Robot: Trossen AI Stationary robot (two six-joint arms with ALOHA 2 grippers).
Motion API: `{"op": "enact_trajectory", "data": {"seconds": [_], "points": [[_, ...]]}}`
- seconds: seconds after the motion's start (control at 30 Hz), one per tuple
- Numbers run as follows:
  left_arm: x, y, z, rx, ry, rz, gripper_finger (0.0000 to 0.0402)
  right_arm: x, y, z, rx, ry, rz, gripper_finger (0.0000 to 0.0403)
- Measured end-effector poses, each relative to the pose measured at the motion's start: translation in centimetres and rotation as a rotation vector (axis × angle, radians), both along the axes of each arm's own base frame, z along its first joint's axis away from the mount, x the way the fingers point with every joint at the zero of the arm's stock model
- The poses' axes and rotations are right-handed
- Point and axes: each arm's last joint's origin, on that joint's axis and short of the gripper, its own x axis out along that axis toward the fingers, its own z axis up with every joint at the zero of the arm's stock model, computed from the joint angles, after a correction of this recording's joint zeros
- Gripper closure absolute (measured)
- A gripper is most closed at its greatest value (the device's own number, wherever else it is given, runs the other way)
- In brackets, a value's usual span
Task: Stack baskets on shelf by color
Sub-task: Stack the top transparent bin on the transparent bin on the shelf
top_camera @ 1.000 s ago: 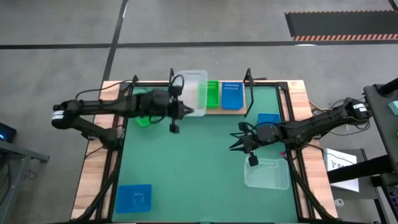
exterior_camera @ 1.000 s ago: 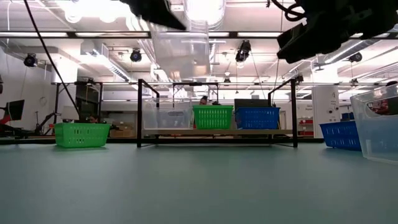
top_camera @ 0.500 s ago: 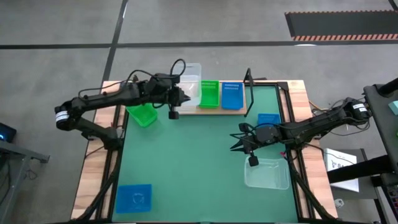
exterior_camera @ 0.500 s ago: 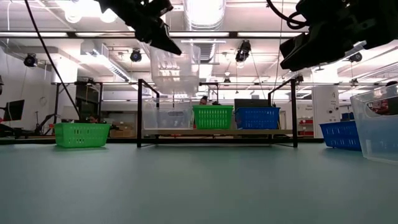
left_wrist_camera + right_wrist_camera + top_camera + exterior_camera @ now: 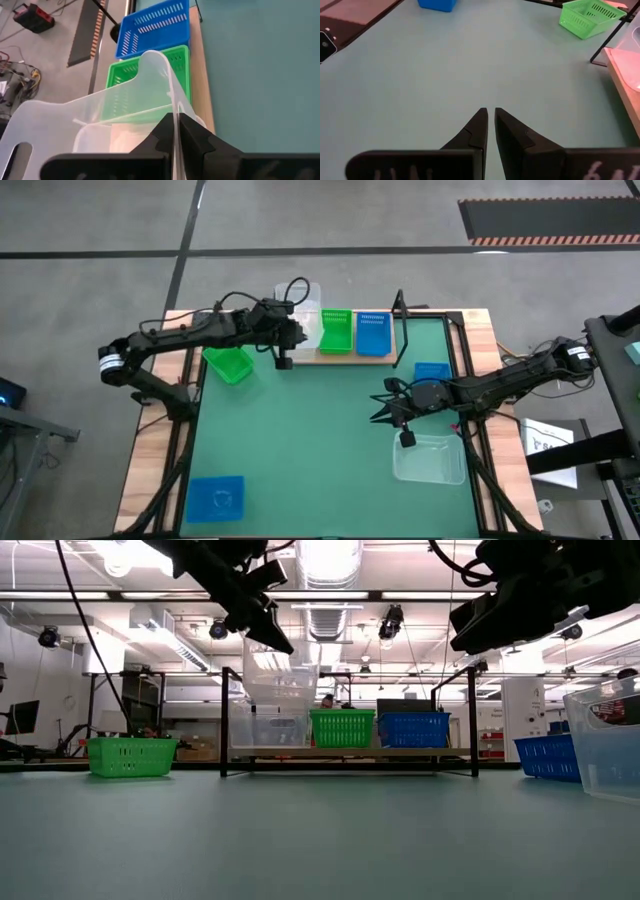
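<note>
L end effector [image 5: 175, 131] pinches clear basket [image 5: 281, 674] rim, held above clear one on shelf [image 5: 350, 752] beside green [image 5: 342, 727], blue [image 5: 412, 729] baskets; R end effector [image 5: 489, 125] nearly closed, empty, over worktop [image 5: 310, 440].

A clear basket [image 5: 281, 683] hangs upright just above another clear basket [image 5: 268, 728] on the shelf [image 5: 350, 752], pinched by its rim. Beside them on the shelf stand a green basket [image 5: 342, 727] and a blue basket [image 5: 413, 729].
</note>
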Motion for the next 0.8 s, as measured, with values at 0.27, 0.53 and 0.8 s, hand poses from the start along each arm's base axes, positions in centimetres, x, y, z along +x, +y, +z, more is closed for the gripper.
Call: {"op": "enact_trajectory", "data": {"seconds": [0.27,0.53,0.8], "points": [[-0.34,-0.09,-0.05,-0.005,0.027,0.008,0.0401,-0.01,0.00,-0.02,0.006,0.002,-0.004,0.0377],[-0.43,-0.09,-0.20,-0.010,0.043,0.009,0.0401,-0.01,0.00,-0.02,0.020,0.005,-0.011,0.0377],[-0.49,0.02,-0.21,-0.013,0.044,0.015,0.0402,-0.02,0.03,-0.03,0.038,0.010,-0.020,0.0377]]}}
